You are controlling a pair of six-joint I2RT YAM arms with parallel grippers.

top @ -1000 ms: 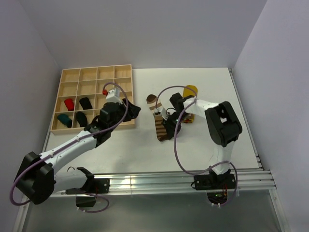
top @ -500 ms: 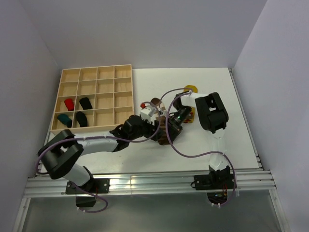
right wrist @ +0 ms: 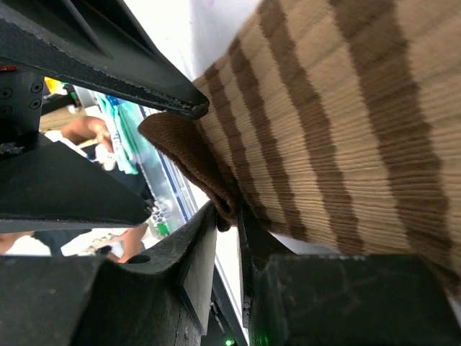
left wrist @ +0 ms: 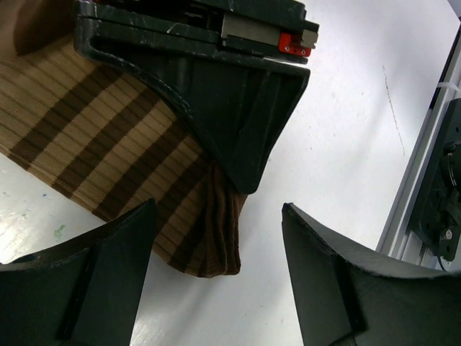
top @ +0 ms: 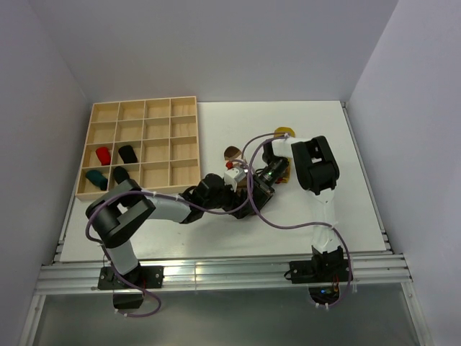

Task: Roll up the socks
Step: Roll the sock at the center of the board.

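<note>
White table (top: 346, 144), wooden divider tray (top: 170, 137) on its left side with red (top: 103, 155), black (top: 127, 153) and teal (top: 95, 177) sock rolls in the left compartments. Tan brown-striped sock (left wrist: 108, 144) lies flat mid-table, right of the tray. Right gripper (right wrist: 227, 216) is clamped on its dark brown end. Left gripper (left wrist: 216, 209) has its fingers spread wide, facing that end. Mustard sock (top: 285, 133) sits beside the right arm.
</note>
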